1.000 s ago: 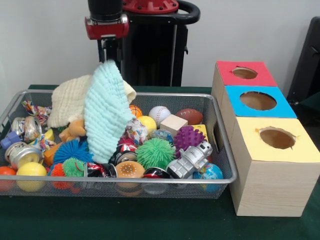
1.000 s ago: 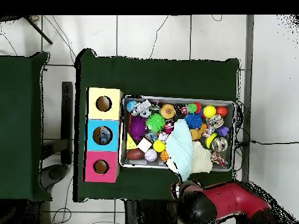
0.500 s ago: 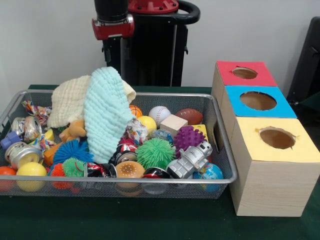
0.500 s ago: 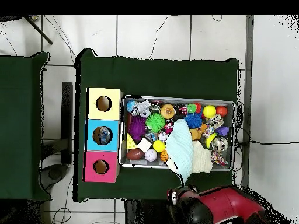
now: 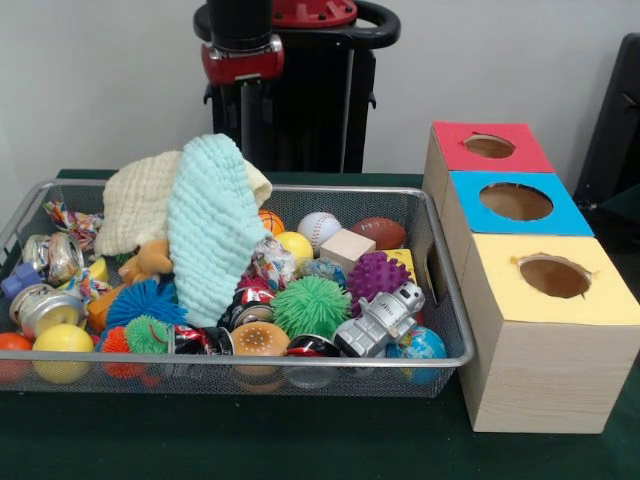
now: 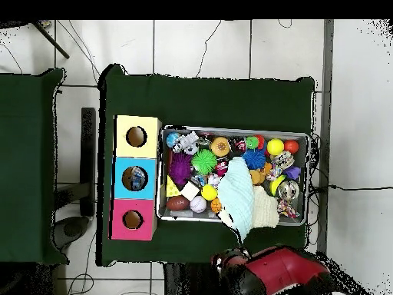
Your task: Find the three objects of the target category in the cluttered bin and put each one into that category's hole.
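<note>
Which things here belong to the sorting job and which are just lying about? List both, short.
Job: gripper; wire bin; red box, blue box and yellow box, each with a hole; the bin's toys, target category not shown.

Lying about: mint cloth and cream cloth draped over the toys; second green table alongside.

mint cloth (image 5: 208, 232), purple spiky ball (image 5: 377, 273)

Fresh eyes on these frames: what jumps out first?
The mint green cloth, draped high over the left half of the wire bin beside a cream cloth, covering part of the toy clutter. Next, the row of three boxes right of the bin: red box farthest, blue box in the middle, yellow box nearest.
</note>
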